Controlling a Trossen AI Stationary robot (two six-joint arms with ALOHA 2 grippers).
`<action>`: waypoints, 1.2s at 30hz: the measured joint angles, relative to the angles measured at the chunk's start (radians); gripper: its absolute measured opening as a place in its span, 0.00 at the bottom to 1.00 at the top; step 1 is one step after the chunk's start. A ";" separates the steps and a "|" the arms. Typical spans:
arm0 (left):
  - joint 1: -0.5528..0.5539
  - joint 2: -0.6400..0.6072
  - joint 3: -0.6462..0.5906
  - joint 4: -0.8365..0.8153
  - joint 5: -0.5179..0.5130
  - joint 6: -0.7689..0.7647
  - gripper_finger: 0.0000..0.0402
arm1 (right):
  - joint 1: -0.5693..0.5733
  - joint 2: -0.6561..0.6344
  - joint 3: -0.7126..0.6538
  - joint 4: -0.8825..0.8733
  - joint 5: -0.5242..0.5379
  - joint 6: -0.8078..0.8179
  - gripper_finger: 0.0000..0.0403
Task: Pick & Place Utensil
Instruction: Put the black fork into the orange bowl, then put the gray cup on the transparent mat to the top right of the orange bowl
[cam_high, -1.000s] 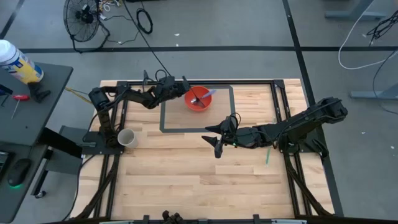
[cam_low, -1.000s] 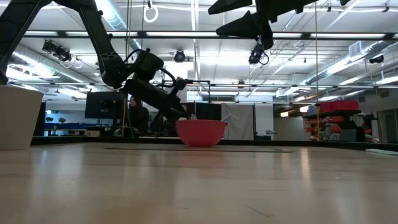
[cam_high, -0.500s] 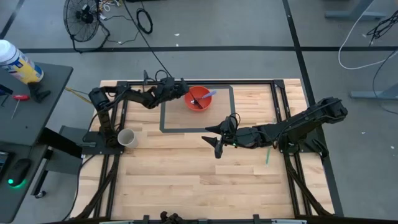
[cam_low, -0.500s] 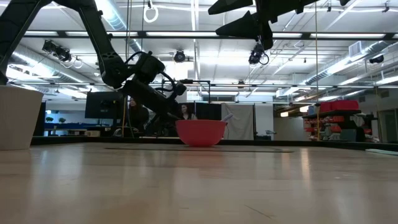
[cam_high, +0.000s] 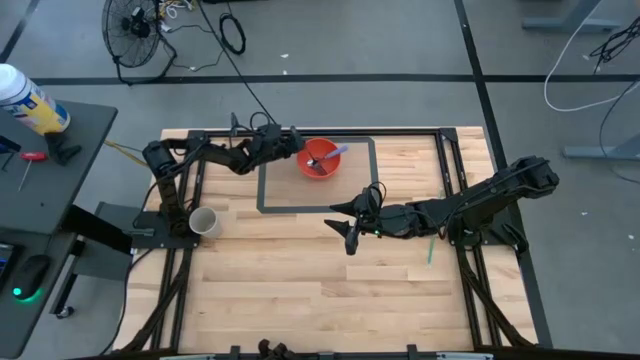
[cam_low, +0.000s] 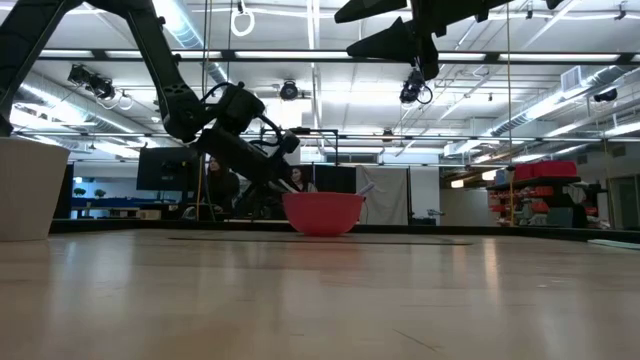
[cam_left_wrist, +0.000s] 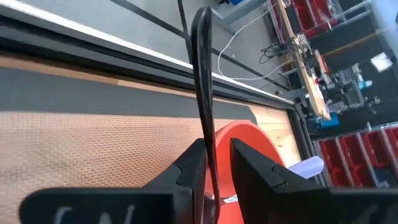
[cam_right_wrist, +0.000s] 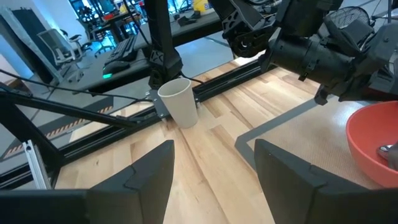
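Observation:
A red bowl (cam_high: 318, 172) stands at the far middle of the table, inside a rectangle of dark tape. A utensil with a pale purple handle (cam_high: 330, 155) lies in it; the handle leans on the rim toward the table's right. My left gripper (cam_high: 296, 150) is just outside the bowl's left rim, slanting down, with a narrow gap between its fingers (cam_left_wrist: 217, 177) and another utensil's black handle in it. My right gripper (cam_high: 345, 228) hangs open above the table's middle, nearer than the bowl, its fingers wide apart (cam_right_wrist: 214, 180).
A white paper cup (cam_high: 204, 221) stands at the table's left edge. A thin green stick (cam_high: 432, 250) lies near the right edge. A utensil's black handle (cam_left_wrist: 202, 74) crosses the left wrist view. Bare wood covers the table's near half.
My left gripper has lowered its fingers a little beside the bowl's left rim and opened slightly. The tip of the utensil's handle now shows above the bowl's rim in the low view.

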 joint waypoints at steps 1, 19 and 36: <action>0.000 0.000 0.000 0.000 0.003 0.003 0.20 | 0.000 0.000 0.000 0.000 0.000 0.000 0.55; -0.008 -0.067 -0.024 -0.090 0.021 0.167 0.20 | 0.000 0.000 0.000 -0.020 -0.006 -0.008 0.55; -0.241 -0.408 -0.395 -0.020 -0.059 0.328 0.20 | 0.006 -0.002 0.000 -0.135 0.037 -0.037 0.55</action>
